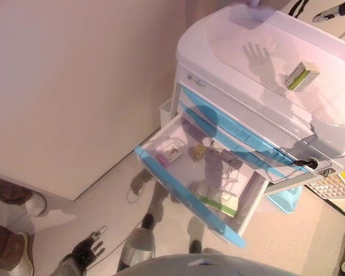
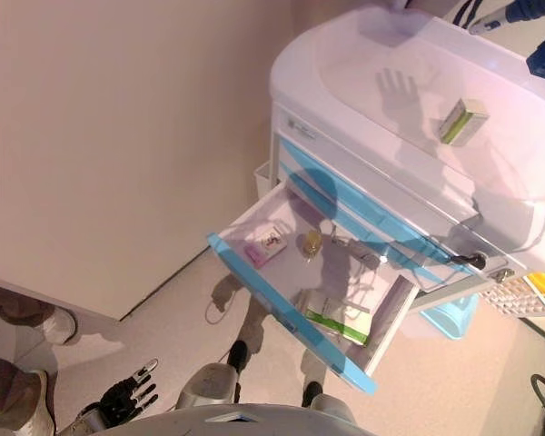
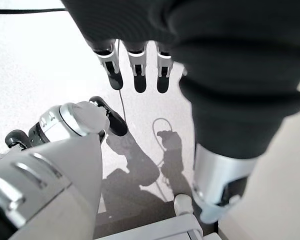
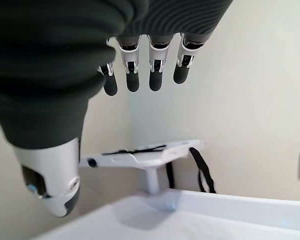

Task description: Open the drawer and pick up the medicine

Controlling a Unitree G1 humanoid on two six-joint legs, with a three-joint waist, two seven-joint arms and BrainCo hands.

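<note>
A white medical cart with blue-fronted drawers stands against a pale wall, one drawer pulled fully out over the floor. The medicine, a green-and-white box, rests on the cart's worktop toward its right side, with nothing touching it. Inside the open drawer lie a small pink-and-white box, a little amber bottle near the middle, and a flat green-and-white packet toward the right end. The left hand hangs low beside the robot, well away from the cart, its fingers straight and empty. The right hand is raised above the cart's top, its fingers extended and grasping nothing. A person's shoe shows at the far left.
</note>
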